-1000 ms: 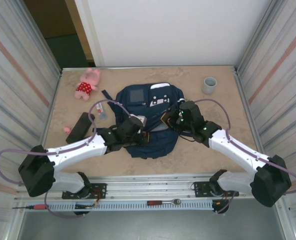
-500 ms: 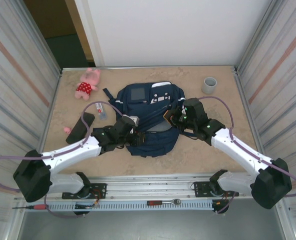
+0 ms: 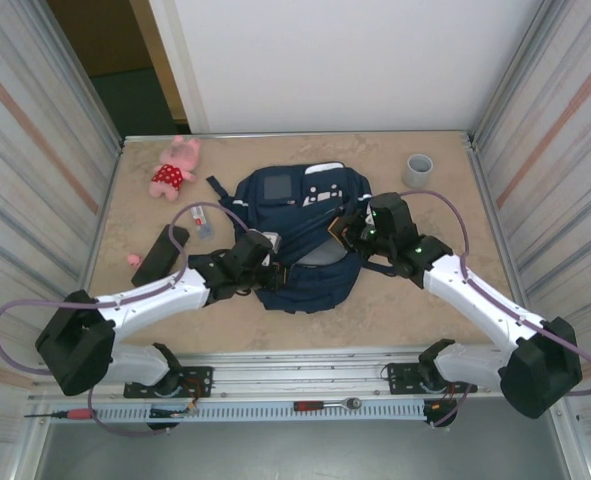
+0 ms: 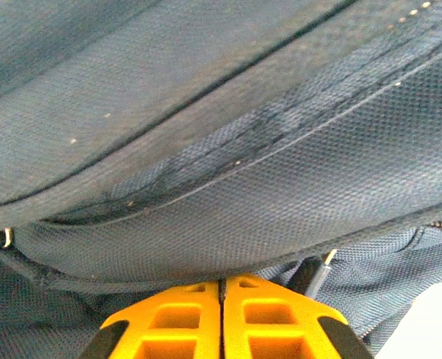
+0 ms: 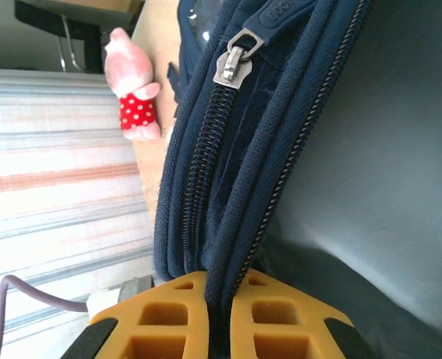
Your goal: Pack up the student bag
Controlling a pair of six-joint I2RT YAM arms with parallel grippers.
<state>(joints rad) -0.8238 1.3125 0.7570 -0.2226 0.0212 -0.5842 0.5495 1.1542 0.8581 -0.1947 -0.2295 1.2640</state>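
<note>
Plush pink pig toy (image 3: 175, 166) and flat black case (image 3: 160, 256) lie unpacked, well out left of the left gripper (image 4: 222, 284). That gripper has re-seated since a second ago, closer to the arm bases. Its orange pads are pressed together, no cloth visibly between them, navy fabric just ahead of the tips. Large navy blue fabric backpack (image 3: 297, 190) sits between both grippers. Right gripper (image 5: 219, 288) is clenched on the backpack's zippered rim, shifted slightly farther out. Likely spreading the opening; nothing packed yet. Grey cup (image 3: 417, 170) stands beyond the right gripper.
</note>
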